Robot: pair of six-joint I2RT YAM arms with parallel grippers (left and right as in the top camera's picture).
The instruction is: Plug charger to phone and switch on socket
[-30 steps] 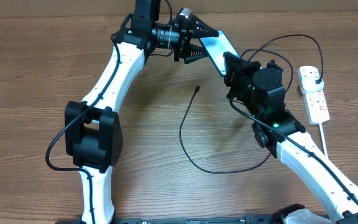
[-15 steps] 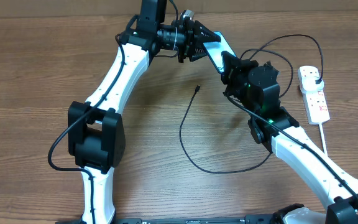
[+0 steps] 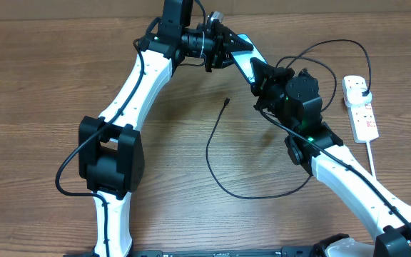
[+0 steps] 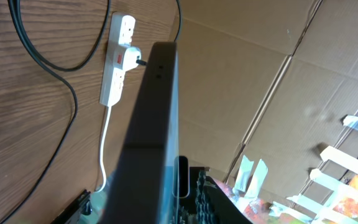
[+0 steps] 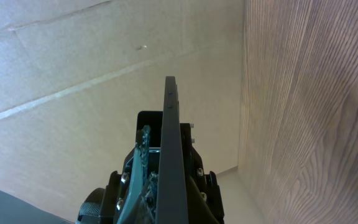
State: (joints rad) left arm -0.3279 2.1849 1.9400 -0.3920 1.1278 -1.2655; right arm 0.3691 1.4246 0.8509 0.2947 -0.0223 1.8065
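While the phone (image 3: 244, 58) was held up off the table (image 3: 41, 86) near its far edge, it was gripped only by the right gripper. The left gripper (image 3: 223, 50) was still closing around the upper end. The right gripper (image 3: 261, 77) was clamped on the lower end, which was hidden under that gripper's black body. The light-blue screen was turned upward and tilted, with only a strip of it visible between the two grippers.

From the left wrist, the phone (image 4: 153, 124) was seen edge-on as a dark slab running up the middle of the view. From the right wrist it (image 5: 168, 149) was again seen edge-on, as a thin dark line with black gripper parts on either side at the bottom. How the fingers met the phone could not be made out there.

The charger (image 3: 212, 153) was left lying on the wood in a wide loop. Its connector tip (image 3: 226, 102) lay free on the table, below the phone and apart from it. The cable was traced round under the right arm and up to the plug (image 3: 363, 92), which was seated in the socket (image 3: 362, 113) at the right edge of the table. The socket's white cord (image 3: 372, 153) was trailed toward the near side. In the left wrist view, the socket (image 4: 115, 68) was shown with red marks beside the plug, and whether its switch was on could not be told. A cardboard wall (image 4: 241, 81) was seen behind the table.
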